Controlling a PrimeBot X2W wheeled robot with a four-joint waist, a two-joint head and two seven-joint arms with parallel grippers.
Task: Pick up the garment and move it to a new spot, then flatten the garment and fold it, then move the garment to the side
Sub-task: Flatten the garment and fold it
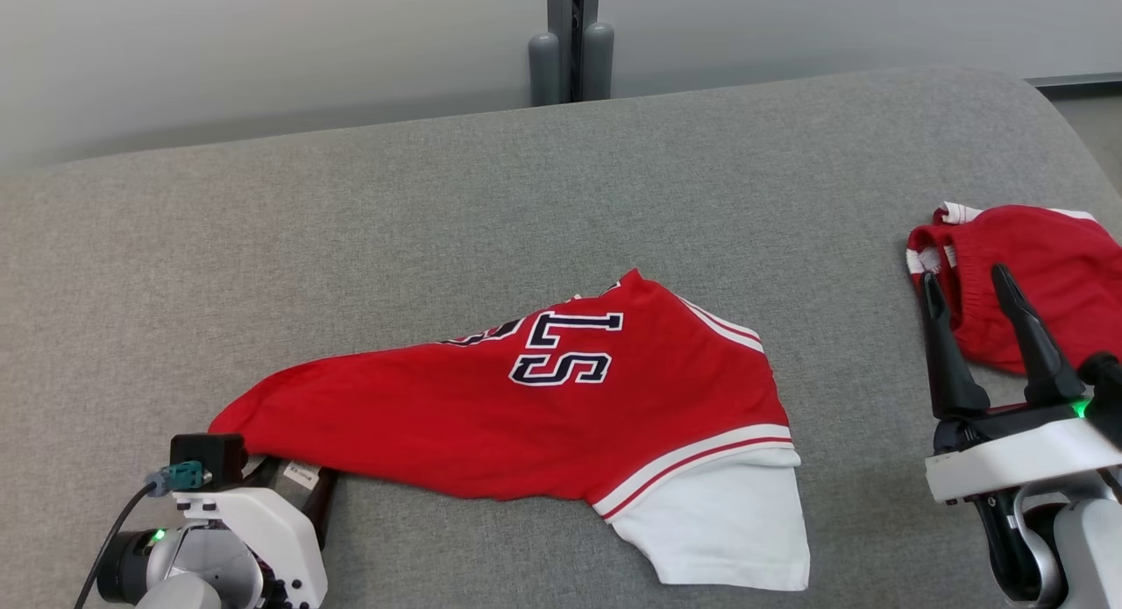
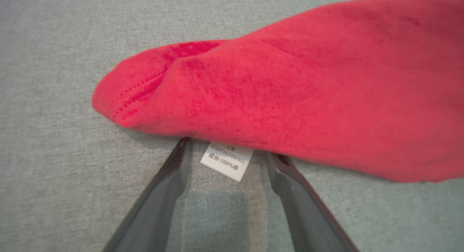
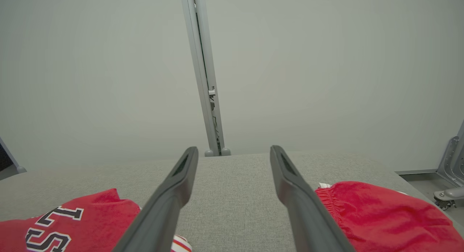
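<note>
Red jersey [image 1: 491,416] lies crumpled on the desk [image 1: 438,180]. Spread left pincer [image 2: 228,147] straddles its corner label [image 2: 226,161]; right pincer [image 1: 964,280], spread, hovers empty. Risk: closing may pinch only the label, so the cloth slips.

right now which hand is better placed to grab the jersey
Left hand: open at the end of the jersey, fingers either side of its label. The right hand is off by the shorts.

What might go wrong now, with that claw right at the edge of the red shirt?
The open left claw straddles the white label at the edge of the red jersey. Closing, it may pinch only the label, or just one layer. The right claw hangs open by the red shorts and might snag them.
</note>
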